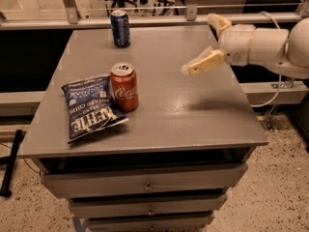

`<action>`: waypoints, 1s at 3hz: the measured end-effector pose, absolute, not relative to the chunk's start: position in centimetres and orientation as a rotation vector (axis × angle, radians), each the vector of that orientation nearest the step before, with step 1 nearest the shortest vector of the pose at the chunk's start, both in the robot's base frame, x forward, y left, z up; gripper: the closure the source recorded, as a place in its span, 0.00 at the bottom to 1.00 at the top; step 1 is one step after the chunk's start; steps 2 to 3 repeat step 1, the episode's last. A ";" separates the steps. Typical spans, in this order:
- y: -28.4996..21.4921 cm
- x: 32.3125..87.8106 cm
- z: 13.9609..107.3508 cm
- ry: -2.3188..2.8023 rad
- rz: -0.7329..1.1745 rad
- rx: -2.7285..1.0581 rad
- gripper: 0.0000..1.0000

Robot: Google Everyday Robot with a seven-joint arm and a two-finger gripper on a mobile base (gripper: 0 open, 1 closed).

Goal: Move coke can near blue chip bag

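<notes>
The coke can (124,87), red with white script and a silver top, stands upright on the grey table (193,110), touching the right edge of the blue chip bag (90,106). The bag lies flat at the front left, white "Kettle" lettering showing. My gripper (200,42) hangs in the air above the table's right side, well to the right of the can. Its two cream fingers (204,62) are spread apart and hold nothing.
A dark blue soda can (120,28) stands upright at the table's back edge, left of centre. Drawers (145,182) sit under the tabletop. A rail and glass wall run behind the table. A dark pole (10,163) leans on the floor at the left.
</notes>
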State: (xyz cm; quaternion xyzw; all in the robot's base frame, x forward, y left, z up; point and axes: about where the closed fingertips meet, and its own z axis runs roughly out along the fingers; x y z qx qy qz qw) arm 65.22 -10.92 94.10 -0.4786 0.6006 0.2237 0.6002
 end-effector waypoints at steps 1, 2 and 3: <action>-11.6 65.6 94.8 1.387 0.500 -1.094 0.00; -11.6 65.6 94.8 1.387 0.500 -1.094 0.00; -11.6 65.6 94.8 1.387 0.500 -1.094 0.00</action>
